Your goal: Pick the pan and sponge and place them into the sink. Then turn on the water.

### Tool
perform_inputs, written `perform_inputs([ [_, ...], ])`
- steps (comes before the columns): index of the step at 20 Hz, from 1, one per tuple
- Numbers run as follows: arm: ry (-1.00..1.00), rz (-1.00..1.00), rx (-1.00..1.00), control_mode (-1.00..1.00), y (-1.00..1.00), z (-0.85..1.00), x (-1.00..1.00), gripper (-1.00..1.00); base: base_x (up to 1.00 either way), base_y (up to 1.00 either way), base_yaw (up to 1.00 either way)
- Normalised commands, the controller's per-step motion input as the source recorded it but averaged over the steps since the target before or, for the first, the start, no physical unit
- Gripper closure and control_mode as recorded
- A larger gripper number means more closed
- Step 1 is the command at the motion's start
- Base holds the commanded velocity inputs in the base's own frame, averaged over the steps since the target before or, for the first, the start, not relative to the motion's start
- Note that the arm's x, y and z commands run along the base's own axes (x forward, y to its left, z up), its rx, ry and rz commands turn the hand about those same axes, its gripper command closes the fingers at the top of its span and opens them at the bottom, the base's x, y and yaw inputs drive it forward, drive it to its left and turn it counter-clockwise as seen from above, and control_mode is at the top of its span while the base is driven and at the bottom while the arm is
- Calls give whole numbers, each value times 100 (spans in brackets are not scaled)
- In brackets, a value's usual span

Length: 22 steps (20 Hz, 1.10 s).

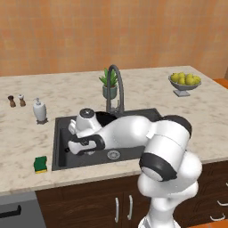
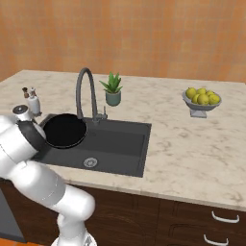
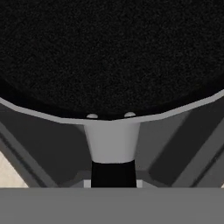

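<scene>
Hand view: looking straight along the end effector (image 3: 113, 178), squeezing tight on the dark handle (image 3: 112, 173) of the pan (image 3: 112, 48). Seeing the round black pan spreading wide across the top, with grey sink walls showing under it on both sides.

Right base view: holding the pan (image 2: 64, 130) over the left part of the sink (image 2: 126, 146), close to the foot of the tall bent faucet (image 2: 86, 91). Hard telling whether the pan is touching the sink floor or hanging just above it. Spotting the silver drain (image 2: 90, 162) in front of the pan.

Left base view: reaching down into the sink (image 1: 59, 133) with the white arm, hiding most of the pan (image 1: 105, 118). Lying on the counter (image 1: 26, 133) just beside the sink's front left corner, the sponge (image 1: 40, 164), green side up. Standing behind the sink on the left, a white soap bottle (image 1: 39, 110). Sitting near the faucet (image 1: 116, 84), a small green plant (image 1: 110, 83), and farther right, a bowl of lemons (image 1: 185, 82).
</scene>
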Motion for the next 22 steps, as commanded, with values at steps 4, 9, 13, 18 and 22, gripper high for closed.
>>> perform_inputs([
  [4,7,-4,-8,-100,-10,-33,41,100,0,0,0],
  [9,11,-6,-1,-100,-14,-43,21,100,0,0,0],
  [13,8,-14,0,-100,-33,-35,0,100,0,0,0],
  [18,11,-14,-1,-100,-22,-42,2,100,0,0,0],
  [22,11,-12,-1,-100,-22,-45,24,100,0,0,0],
])
